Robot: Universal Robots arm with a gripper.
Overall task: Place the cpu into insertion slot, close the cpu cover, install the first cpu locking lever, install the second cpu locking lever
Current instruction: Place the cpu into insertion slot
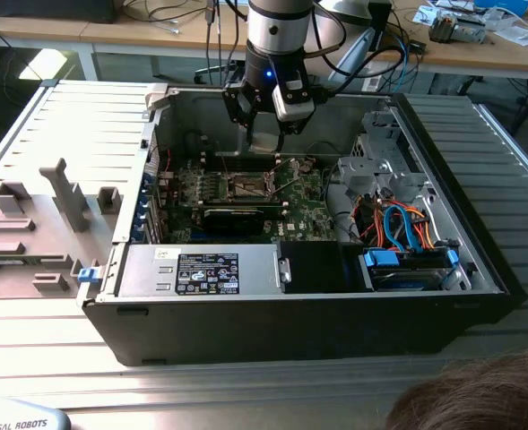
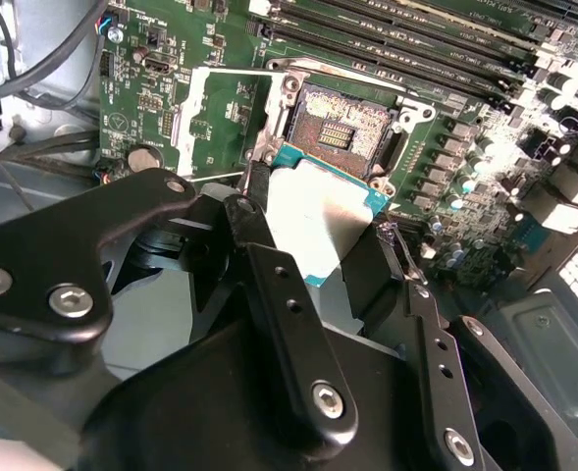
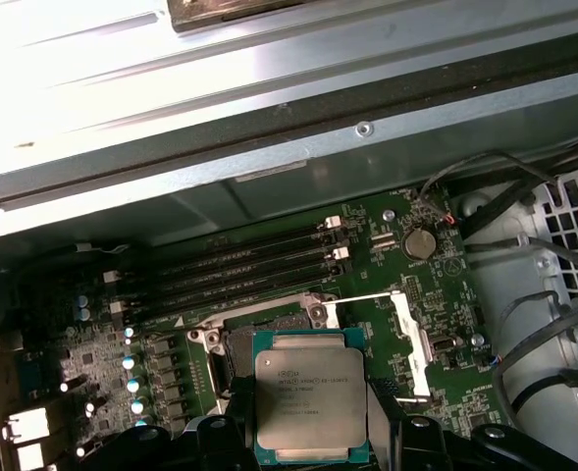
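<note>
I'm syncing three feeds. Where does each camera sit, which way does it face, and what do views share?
Exterior view: off the arm, above the open computer case, looking down into it; the arm and gripper hang over the motherboard.
Second wrist view: at the wrist, looking down past black gripper links at the cpu gripped near the insertion slot.
First wrist view: at the wrist, facing the cpu's silvery top, memory slots beyond.
Shared: both wrist views show the cpu, insertion slot and opened cpu cover.

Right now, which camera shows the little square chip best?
The first wrist view: the cpu faces it flat, top plainly visible. The second wrist view catches it slanted and glare-white. The exterior view is too far to tell.
</note>
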